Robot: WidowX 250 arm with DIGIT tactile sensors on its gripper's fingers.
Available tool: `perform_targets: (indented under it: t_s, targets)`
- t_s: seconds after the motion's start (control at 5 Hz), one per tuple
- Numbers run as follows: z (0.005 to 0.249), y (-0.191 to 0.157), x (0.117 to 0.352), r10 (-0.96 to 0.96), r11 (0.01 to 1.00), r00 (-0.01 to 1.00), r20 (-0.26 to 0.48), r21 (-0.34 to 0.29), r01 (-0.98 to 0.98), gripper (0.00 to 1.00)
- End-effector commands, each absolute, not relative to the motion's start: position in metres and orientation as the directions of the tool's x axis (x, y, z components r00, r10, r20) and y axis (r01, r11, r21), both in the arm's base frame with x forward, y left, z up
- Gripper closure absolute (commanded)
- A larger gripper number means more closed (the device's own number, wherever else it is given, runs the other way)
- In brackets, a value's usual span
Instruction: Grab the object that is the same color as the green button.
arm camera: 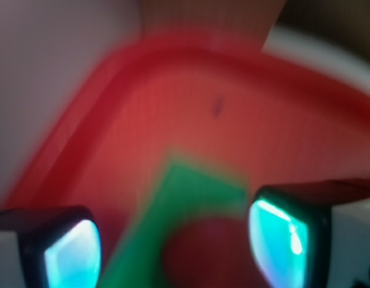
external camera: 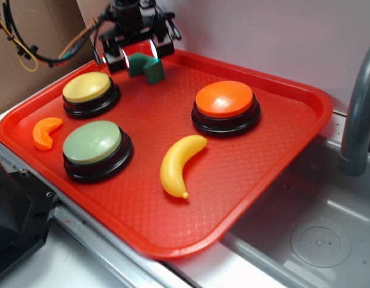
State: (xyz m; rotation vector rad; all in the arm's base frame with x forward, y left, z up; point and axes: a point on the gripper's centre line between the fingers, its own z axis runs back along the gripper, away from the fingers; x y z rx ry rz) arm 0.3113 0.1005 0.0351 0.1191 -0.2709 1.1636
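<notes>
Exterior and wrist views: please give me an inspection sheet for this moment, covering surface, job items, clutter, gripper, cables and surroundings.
Surface: red tray beside a sink basin.
Job's things: dark green arch block at the tray's far edge; pale green button near the front left.
Clutter: yellow button, orange button, toy banana, orange slice.
Gripper: gripper open, fingers either side of the block; contact cannot be told.
Cables: black and yellow wires hang at the far left.
Surroundings: cardboard behind, grey faucet on the right.
</notes>
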Motion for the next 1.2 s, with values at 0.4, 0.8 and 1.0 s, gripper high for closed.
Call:
perform_targets:
  t_s: [0.4, 0.8, 1.0]
  targets:
    - [0.039, 0.117, 0.319, 0.81, 0.538, 0.488, 0.326, -0.082, -0.839, 1.0]
    - [0.106, 0.104, 0.306, 0.578, 0.791, 0.742, 0.34, -0.011, -0.611, 1.0]
    - [0.138, 0.079, 0.293, 0.408, 0.9, 0.861, 0.302, 0.027, -0.436, 1.0]
